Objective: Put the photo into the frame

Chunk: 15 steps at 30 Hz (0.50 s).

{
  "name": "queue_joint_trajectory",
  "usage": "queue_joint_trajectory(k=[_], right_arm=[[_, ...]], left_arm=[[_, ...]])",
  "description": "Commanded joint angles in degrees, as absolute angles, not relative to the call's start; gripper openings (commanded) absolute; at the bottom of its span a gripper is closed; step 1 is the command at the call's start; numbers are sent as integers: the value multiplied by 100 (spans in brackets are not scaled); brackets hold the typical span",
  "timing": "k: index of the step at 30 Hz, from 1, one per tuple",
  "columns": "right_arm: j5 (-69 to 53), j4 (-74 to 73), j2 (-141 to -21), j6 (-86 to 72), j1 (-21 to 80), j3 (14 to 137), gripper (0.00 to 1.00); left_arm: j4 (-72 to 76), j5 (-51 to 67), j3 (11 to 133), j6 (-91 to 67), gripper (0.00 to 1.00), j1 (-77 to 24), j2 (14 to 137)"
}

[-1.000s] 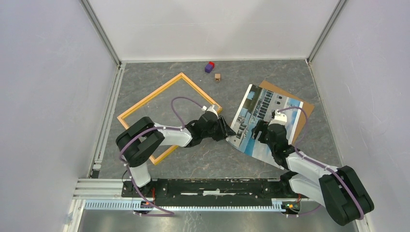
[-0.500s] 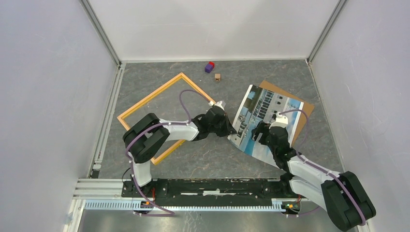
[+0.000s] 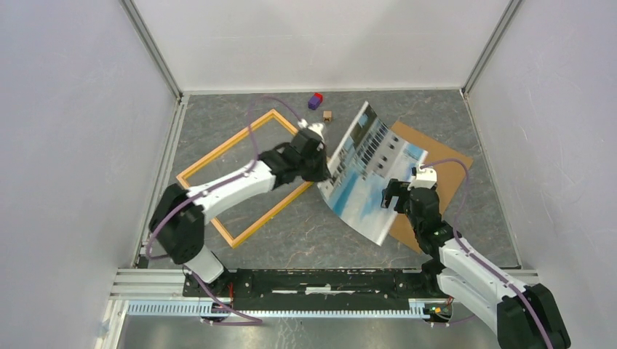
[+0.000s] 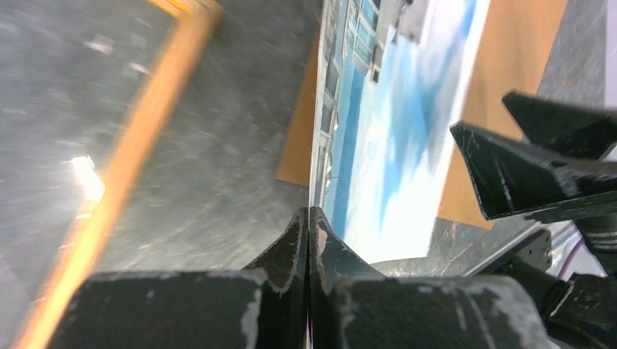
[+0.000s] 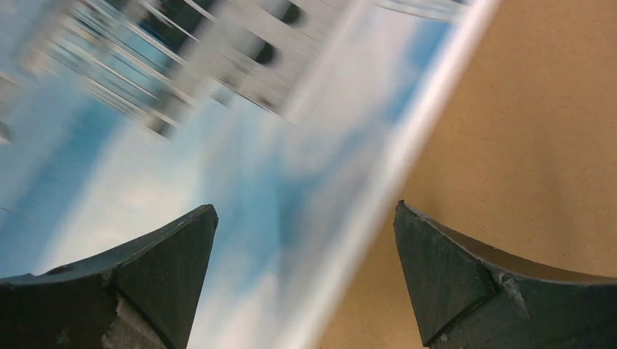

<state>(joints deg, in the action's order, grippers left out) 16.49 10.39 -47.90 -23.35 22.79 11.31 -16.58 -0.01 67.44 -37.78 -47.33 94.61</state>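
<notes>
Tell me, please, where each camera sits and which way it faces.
Top: above and behind the bases, facing down on the table; left arm and right arm show, with frame, photo and board.
Left wrist: on the left arm, facing along its shut left pincer clamped on the photo's edge; the right pincer shows at right.
Right wrist: on the right arm, facing down between its open fingers onto photo and board.
Shared: all three see the photo and the board.

You have a brown board at right, and a purple-red block near a tan cube by the far wall.
</notes>
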Motion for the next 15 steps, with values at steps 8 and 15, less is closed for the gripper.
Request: queue_joint_trajectory(k=[8, 15], right_arm=[[1584, 1368, -5261, -2246, 2267, 980, 98], [1312, 1615, -5456, -2303, 2263, 924, 98]], left_arm=[[-4888, -2262, 9206, -97, 2, -3629, 7089], [-4178, -2543, 7772, 1806, 2, -3846, 6058]])
